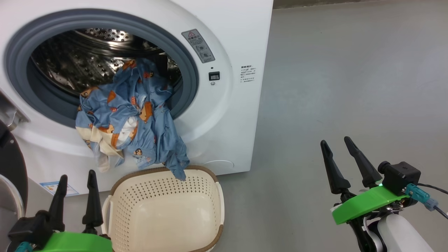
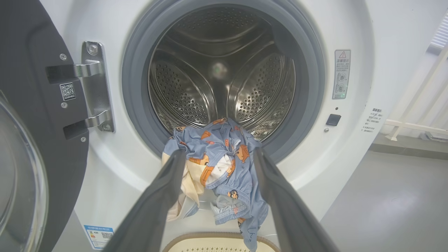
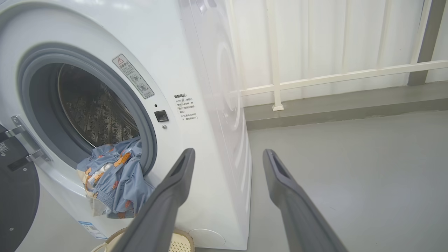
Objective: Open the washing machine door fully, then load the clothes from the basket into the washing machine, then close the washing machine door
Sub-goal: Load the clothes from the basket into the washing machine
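Observation:
The washing machine [image 1: 241, 42] [image 2: 353, 147] [image 3: 206, 63] stands with its round black door [image 1: 12, 164] [image 2: 31, 140] [image 3: 15, 196] swung wide open to the left. Light blue printed clothes [image 1: 136, 119] [image 2: 224, 168] [image 3: 117, 182] hang half out of the drum, over the grey ring and down the white front. One tail dangles to the rim of the basket [image 1: 210, 210] [image 2: 210, 239] [image 3: 178, 241], which holds nothing inside. My left gripper [image 1: 77, 175] [image 2: 218, 154] is open, low beside the basket, facing the clothes. My right gripper [image 1: 337, 141] [image 3: 227, 154] is open over the floor at the right.
Grey floor [image 1: 350, 87] spreads right of the machine. A white railing [image 3: 343, 75] runs behind along a raised kerb. The door's metal hinge [image 2: 92, 87] sits left of the drum mouth. A blue label [image 1: 57, 187] is low on the machine front.

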### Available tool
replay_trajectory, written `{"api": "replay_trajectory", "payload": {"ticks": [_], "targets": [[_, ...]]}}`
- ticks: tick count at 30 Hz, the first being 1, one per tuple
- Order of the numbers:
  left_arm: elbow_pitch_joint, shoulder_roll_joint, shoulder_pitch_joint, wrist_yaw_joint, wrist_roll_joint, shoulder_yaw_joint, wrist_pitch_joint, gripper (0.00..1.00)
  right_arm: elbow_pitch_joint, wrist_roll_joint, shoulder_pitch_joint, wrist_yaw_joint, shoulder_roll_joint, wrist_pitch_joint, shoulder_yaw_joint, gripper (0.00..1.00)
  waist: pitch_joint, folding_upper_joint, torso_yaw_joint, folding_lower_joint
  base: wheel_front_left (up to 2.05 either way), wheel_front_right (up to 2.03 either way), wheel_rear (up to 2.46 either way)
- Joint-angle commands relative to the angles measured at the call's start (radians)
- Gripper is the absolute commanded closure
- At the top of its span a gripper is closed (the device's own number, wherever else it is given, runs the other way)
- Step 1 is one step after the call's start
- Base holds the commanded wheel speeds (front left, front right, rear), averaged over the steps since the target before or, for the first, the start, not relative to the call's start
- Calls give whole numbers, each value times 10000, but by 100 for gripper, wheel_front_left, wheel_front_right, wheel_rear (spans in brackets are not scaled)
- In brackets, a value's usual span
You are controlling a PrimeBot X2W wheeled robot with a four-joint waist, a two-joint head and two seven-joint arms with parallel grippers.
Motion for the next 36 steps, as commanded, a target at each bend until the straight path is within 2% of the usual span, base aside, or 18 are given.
{"api": "replay_trajectory", "payload": {"ticks": [1,10,19,36], "targets": [[-217,103,-229,-18,131,363,-105,0,-207,88,-227,73,-65,-80,157,0,7,0,-2,0,0,0,0],[13,18,-298,-94,146,277,-105,0,-126,115,-281,73,-116,-80,237,0,9,0,-2,0,0,0,0],[739,-75,-872,-185,356,-399,82,0,-151,88,-428,73,-74,-80,385,0,362,0,-85,0,0,0,0],[5029,-11,-4111,-460,-189,-1835,277,0,-458,-329,-951,73,391,-80,208,0,2212,0,-862,0,0,0,0]]}}
